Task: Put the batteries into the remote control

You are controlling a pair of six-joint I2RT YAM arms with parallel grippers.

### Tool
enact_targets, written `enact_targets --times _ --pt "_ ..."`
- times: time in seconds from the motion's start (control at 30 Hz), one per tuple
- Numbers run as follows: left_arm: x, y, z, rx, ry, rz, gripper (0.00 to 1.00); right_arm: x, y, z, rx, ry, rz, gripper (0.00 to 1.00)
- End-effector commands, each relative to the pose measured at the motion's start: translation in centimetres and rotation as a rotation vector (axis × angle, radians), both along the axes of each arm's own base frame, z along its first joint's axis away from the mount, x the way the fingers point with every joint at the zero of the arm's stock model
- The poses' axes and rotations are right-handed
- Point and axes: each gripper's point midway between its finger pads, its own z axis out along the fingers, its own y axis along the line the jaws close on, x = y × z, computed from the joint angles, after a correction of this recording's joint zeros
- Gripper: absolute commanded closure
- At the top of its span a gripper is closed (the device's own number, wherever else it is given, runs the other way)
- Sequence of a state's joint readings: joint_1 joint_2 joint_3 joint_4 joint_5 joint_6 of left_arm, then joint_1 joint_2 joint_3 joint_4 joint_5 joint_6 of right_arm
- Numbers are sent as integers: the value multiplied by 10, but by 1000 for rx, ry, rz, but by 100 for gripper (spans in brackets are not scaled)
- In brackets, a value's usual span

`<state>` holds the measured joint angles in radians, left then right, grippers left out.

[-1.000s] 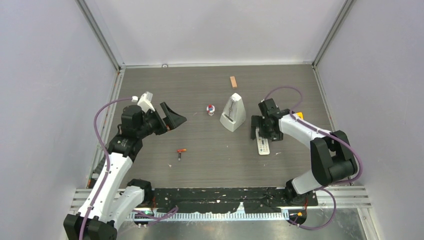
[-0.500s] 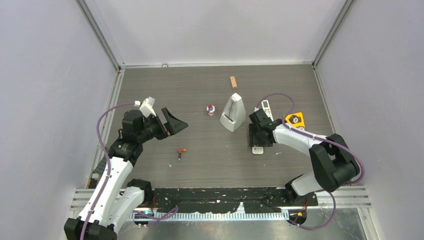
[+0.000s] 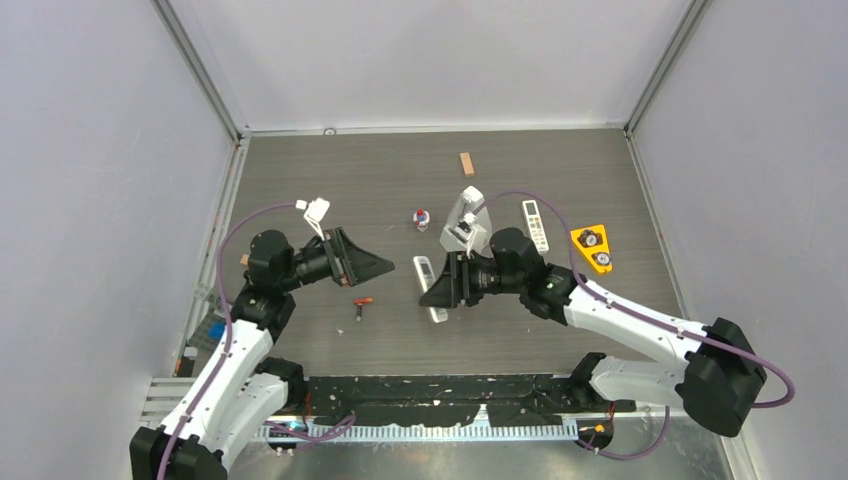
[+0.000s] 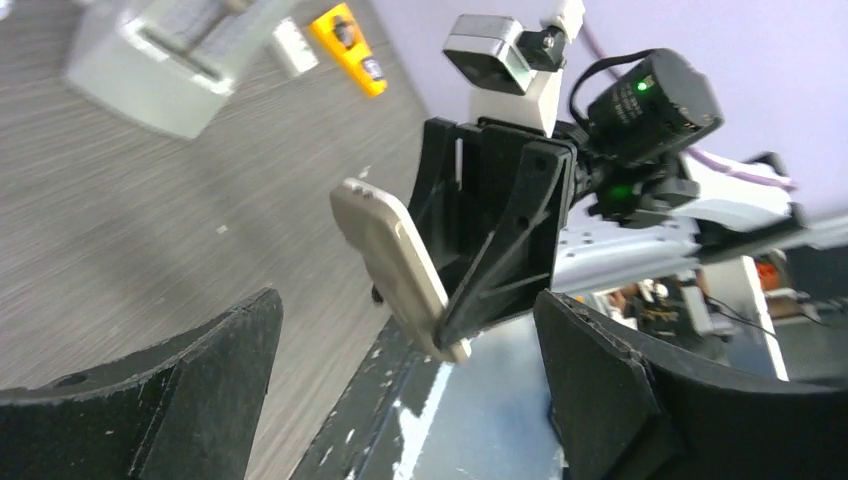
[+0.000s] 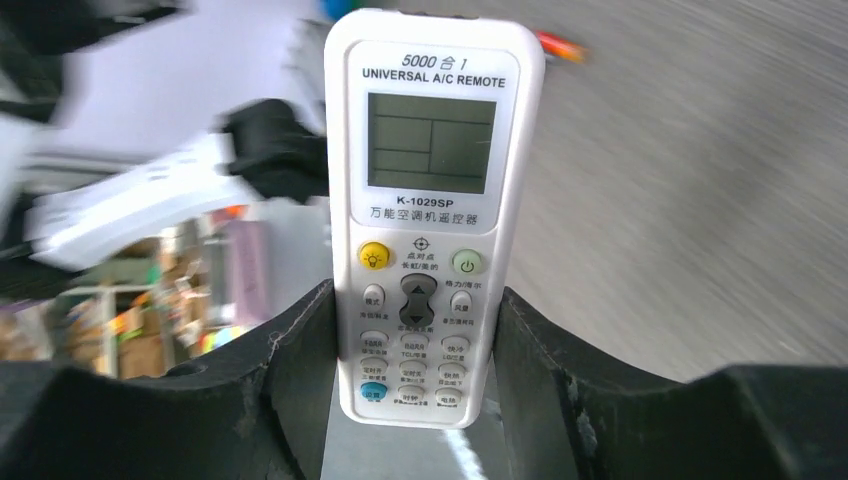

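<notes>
Clamped crosswise in right gripper [image 5: 415,300]: A/C remote control [image 5: 430,150], back face turned toward wide-open left gripper [image 4: 408,300] directly opposite.

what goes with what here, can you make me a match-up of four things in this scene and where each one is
Things
1. remote with the screen
2. orange triangle
3. wooden block
4. battery

Places
A. lying loose near the open left claw
B. farthest back of all
C. clamped in the right claw
D. just right of the other remote

Pairs: 1-C, 2-D, 3-B, 4-A
</notes>
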<state>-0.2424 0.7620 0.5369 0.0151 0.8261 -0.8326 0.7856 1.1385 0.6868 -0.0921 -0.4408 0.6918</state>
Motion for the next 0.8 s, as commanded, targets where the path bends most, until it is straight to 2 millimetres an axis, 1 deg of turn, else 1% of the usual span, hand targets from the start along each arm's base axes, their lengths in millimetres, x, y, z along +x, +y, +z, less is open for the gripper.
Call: enact_targets --times 0.0,0.03,0.07,0.1,0.13,0.17,0.2,0.23,0.27,0.3,0.33,0.37,0.5,0.6,0.67,0.77 --pt "-21 -13 72 -268 -135 -143 1 -30 43 125 447 -57 177 77" --pt "-24 -12 84 -335 -133 -145 1 -35 46 143 511 -91 206 77" --pt "-27 -11 94 -394 -136 -147 1 -39 48 152 544 -69 214 77" --pt "-29 -9 105 -441 -143 -146 0 -45 50 167 598 -95 244 77" --pt "-31 -8 114 -469 -157 -152 0 -48 51 173 622 -67 250 77" --pt "-32 -8 119 -480 -153 -156 0 -54 52 185 666 -87 279 76" --pt "-34 -7 124 -486 -164 -158 0 -56 54 189 681 -63 286 76" --pt "-35 -7 128 -488 -179 -160 1 -61 55 198 712 -74 309 76" --pt "-38 -7 132 -487 -194 -167 0 -63 58 200 717 -57 317 76" --pt "-40 -7 135 -484 -208 -177 0 -66 59 206 734 -53 331 75" --pt "-43 -8 137 -478 -216 -190 0 -66 61 207 738 -46 335 75" --pt "-46 -10 138 -469 -223 -210 0 -67 61 213 758 -53 344 75" --pt "-58 -13 137 -445 -220 -275 2 -63 67 218 761 -56 337 75" --pt "-64 -13 134 -441 -214 -291 2 -60 73 214 733 -40 341 75" --pt "-64 -14 131 -442 -191 -294 6 -59 77 206 703 -25 341 75" --pt "-60 -16 126 -436 -141 -300 18 -55 82 193 649 -11 341 75"
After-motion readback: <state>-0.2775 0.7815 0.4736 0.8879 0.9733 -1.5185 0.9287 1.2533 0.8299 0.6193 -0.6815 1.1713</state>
